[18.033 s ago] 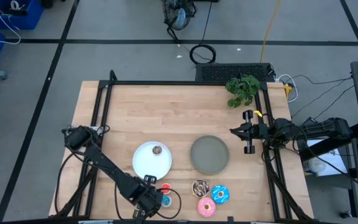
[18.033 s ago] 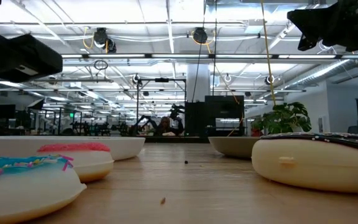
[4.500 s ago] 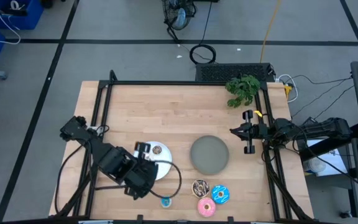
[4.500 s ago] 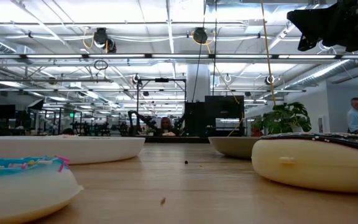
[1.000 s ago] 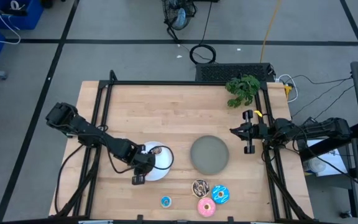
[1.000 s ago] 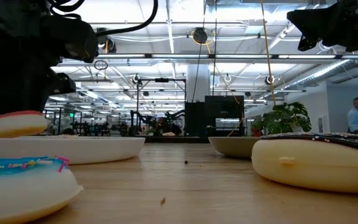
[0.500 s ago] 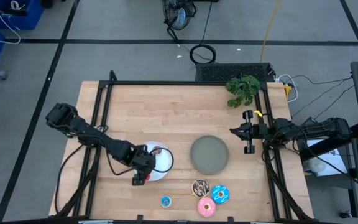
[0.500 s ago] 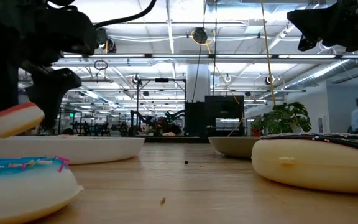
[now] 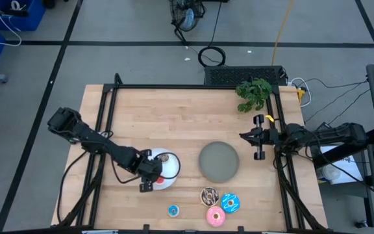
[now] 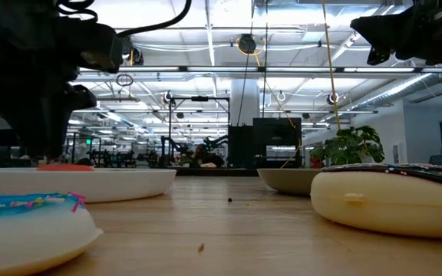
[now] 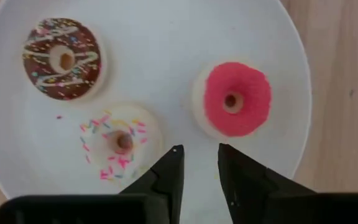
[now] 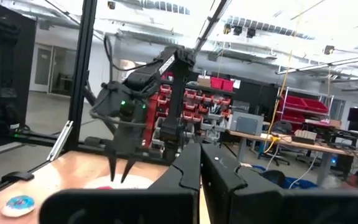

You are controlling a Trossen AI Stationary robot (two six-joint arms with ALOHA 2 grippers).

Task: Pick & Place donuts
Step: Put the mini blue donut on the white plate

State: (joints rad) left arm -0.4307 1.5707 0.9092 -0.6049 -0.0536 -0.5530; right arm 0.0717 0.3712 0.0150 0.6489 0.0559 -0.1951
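Left gripper (image 11: 200, 157) hangs fingers spread over the round white plate (image 11: 166, 37), the small red-frosted toy donut (image 11: 236, 98) lying free near the plate's rim. Beside it sit the small brown sprinkled donut (image 11: 64, 58) and small white sprinkled donut (image 11: 119, 140). Right gripper (image 9: 250, 137) waits pressed together at the table's right edge.

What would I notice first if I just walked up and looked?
Probably the white plate with three little donuts on it: a red donut, a brown donut and a white donut. The left hand hangs open right above them. The right hand waits at the table's right edge.

pale wood-grain table (image 9: 174, 117), smooth glossy white plate (image 11: 166, 37), matt grey plate (image 9: 219, 161)
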